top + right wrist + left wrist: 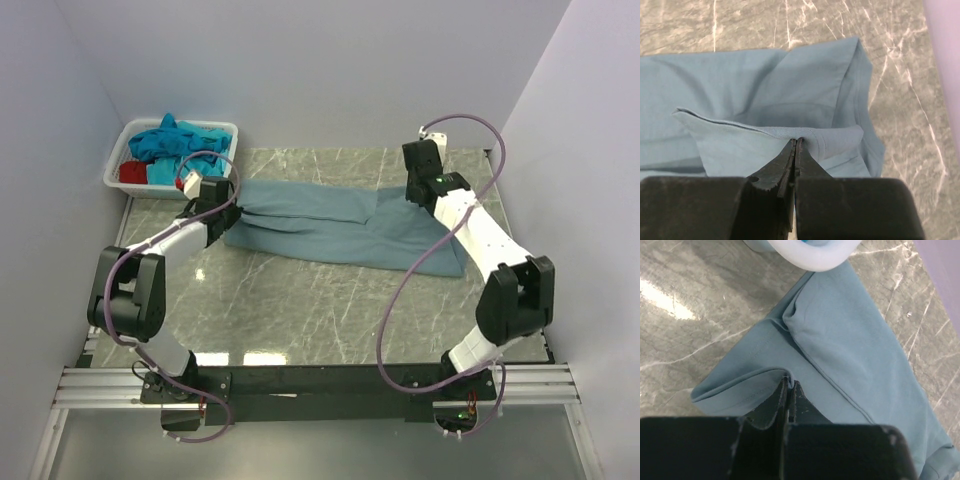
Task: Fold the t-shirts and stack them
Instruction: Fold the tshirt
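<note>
A dusty grey-blue t-shirt (340, 225) lies partly folded across the far half of the marble table. My left gripper (228, 212) is shut on a fold at its left end; in the left wrist view the gripper (789, 384) pinches a raised edge of the shirt (840, 335). My right gripper (420, 195) is shut on the shirt's right part; in the right wrist view the gripper (796, 142) holds a lifted hem over the shirt (770, 90). Turquoise (180, 140) and red (133, 172) t-shirts lie in the basket.
A white plastic basket (222, 128) stands at the far left corner; its rim shows in the left wrist view (815, 257). Grey walls close in on the left, back and right. The marble table (300, 310) reaches forward to the black rail at the arm bases.
</note>
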Robot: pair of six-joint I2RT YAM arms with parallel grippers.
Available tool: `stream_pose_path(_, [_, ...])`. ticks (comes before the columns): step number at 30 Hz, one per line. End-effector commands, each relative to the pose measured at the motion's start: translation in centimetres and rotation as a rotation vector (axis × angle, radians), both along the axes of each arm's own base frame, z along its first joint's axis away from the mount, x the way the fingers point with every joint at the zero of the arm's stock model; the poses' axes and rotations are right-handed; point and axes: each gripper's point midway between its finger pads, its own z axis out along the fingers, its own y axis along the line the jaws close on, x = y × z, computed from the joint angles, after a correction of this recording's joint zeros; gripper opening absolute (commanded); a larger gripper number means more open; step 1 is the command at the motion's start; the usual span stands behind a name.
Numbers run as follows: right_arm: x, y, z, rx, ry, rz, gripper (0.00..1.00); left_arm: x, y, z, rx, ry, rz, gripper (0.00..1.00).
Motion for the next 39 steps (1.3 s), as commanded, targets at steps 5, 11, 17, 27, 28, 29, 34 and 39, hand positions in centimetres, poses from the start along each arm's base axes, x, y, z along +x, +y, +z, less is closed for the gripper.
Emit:
stream_pose_path(5, [4.6,-0.6,0.7,0.007,-0.039,-0.002,0.0,3.2,0.7,2.7,0.02,-0.075,0.053,0.27])
stream_pose_path(11, [7.4,-0.7,-1.1,0.003,0.001,-0.04,0.49,3.5,0.3,4.8,0.02,-0.129,0.013,0.99])
stream_pose_path(17, [7.5,-0.5,-1.7,0.029,-0.005,-0.056,0.73,3.4,0.6,9.0,0.027,-0.22,0.017,1.0])
stream_pose_path(27, [3.1,-0.6,1.2,0.161,-0.156,-0.087,0.89,-2.0,3.5,17.0,0.111,-0.375,0.06,0.99])
stream_pose_path(28, [2.9,-0.6,1.6,0.176,-0.181,-0.081,0.89,-3.1,3.8,19.4,0.109,-0.427,0.059,0.99])
stream_pose_path(29, [2.1,-0.6,0.8,0.186,-0.174,-0.086,0.89,-3.8,4.0,20.3,0.111,-0.45,0.063,0.99])
stream_pose_path(34, [-0.3,-0.1,1.9,0.272,-0.242,-0.059,0.9,-8.1,6.2,23.4,0.11,-0.594,0.145,0.99])
stream_pose_path(39, [-2.9,1.1,-0.6,0.366,-0.217,-0.023,0.9,-8.9,5.3,19.1,0.114,-0.522,0.076,0.99])
